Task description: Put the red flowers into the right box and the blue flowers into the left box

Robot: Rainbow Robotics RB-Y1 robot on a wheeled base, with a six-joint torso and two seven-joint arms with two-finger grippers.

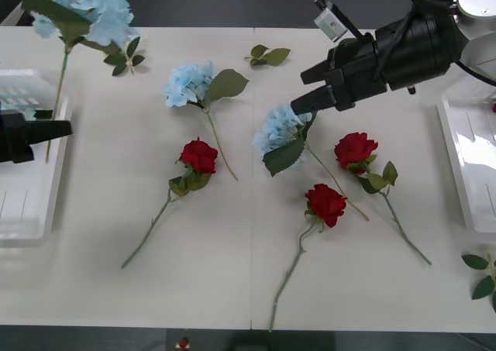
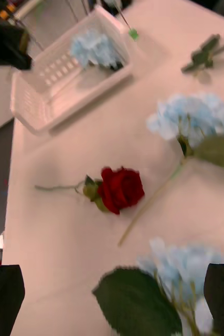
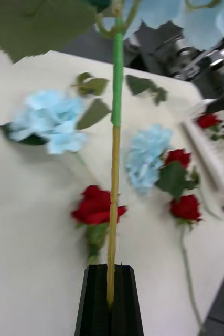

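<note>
Three red flowers lie on the table: one left of centre (image 1: 200, 156), one at centre right (image 1: 325, 204) and one beside it (image 1: 355, 148). My left gripper (image 1: 62, 129) is shut on the stem (image 3: 112, 220) of a blue flower (image 1: 81, 10), held over the ribbed left box (image 1: 23, 211). A second blue flower (image 1: 187, 84) lies mid-table. My right gripper (image 1: 299, 91) hovers open over a third blue flower (image 1: 279, 128), which lies on the table well below its fingers (image 2: 222, 299). The smooth right box (image 1: 473, 165) holds one red flower (image 3: 207, 121).
Loose green leaf sprigs lie at the back centre (image 1: 267, 55), at the back left (image 1: 124, 56) and near the front right corner (image 1: 480, 273). The rose stems and leaves spread towards the table's front edge.
</note>
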